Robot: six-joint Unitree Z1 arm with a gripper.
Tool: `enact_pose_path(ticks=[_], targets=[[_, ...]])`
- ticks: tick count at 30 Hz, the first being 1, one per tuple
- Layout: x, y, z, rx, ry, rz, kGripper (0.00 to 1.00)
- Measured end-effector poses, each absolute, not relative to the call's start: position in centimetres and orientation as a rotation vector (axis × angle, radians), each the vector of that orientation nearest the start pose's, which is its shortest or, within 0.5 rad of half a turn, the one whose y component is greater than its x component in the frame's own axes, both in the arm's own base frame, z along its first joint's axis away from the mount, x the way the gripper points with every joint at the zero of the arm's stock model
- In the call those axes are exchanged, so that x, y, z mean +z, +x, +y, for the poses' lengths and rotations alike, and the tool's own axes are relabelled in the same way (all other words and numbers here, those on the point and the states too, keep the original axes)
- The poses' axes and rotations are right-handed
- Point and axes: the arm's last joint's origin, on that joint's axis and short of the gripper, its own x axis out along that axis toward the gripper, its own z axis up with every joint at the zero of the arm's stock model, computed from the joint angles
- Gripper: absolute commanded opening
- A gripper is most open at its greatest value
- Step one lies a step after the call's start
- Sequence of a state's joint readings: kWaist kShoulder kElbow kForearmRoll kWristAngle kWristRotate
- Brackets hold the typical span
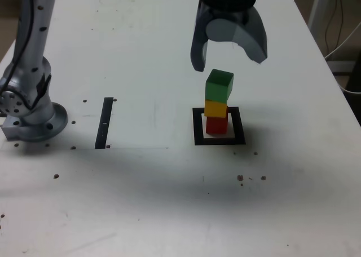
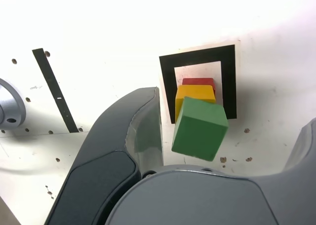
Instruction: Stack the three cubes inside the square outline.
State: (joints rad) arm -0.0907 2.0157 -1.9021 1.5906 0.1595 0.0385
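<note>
Green cube [image 1: 219, 85] below open tool [image 1: 229, 63]

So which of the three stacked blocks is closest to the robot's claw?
The green cube, on top of the stack: it sits just below the gripper, while the yellow and red ones lie beneath it.

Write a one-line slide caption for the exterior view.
Open end effector above a stack of green, yellow and red cubes inside a black square outline.
</note>
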Motion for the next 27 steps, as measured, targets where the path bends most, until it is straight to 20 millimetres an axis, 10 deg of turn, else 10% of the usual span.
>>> enact_pose_path(ticks=[27], targets=[[33.4,24.5,-0.5,0.049,0.213,1.841,0.99]])
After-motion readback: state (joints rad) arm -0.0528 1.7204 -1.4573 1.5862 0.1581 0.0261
